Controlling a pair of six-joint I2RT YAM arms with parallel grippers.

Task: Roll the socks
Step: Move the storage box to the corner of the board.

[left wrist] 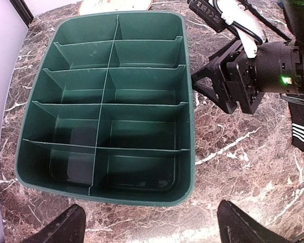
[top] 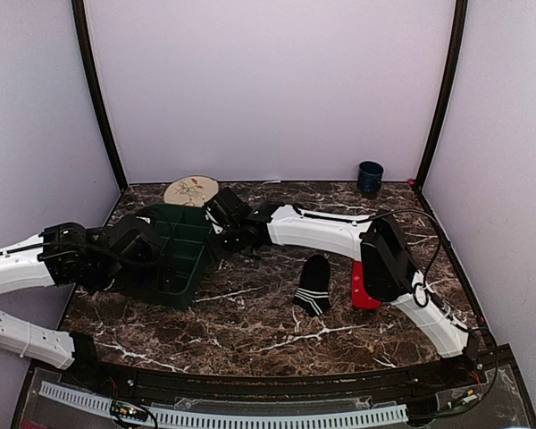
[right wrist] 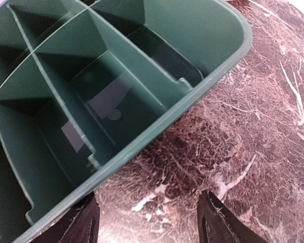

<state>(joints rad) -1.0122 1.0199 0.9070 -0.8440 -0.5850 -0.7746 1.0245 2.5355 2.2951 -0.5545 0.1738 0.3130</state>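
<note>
The black sock [top: 314, 284] with a white-striped cuff lies flat on the marble table, right of centre; its cuff also shows at the right edge of the left wrist view [left wrist: 303, 135]. The red sock [top: 363, 290] lies just to its right, partly hidden by my right arm. My left gripper [top: 141, 243] [left wrist: 149, 228] is open and empty, hovering over the near end of the green bin. My right gripper [top: 220, 227] [right wrist: 149, 225] is open and empty beside the bin's right rim, and also shows in the left wrist view [left wrist: 198, 84]. Both are well away from the socks.
A green divided bin [top: 193, 284] [left wrist: 188, 147] [right wrist: 192, 101] sits at the table's left; the compartments I can see hold nothing. A patterned beige plate [top: 191, 190] lies behind it. A dark blue cup [top: 370, 177] stands at the back right. Purple walls enclose the table.
</note>
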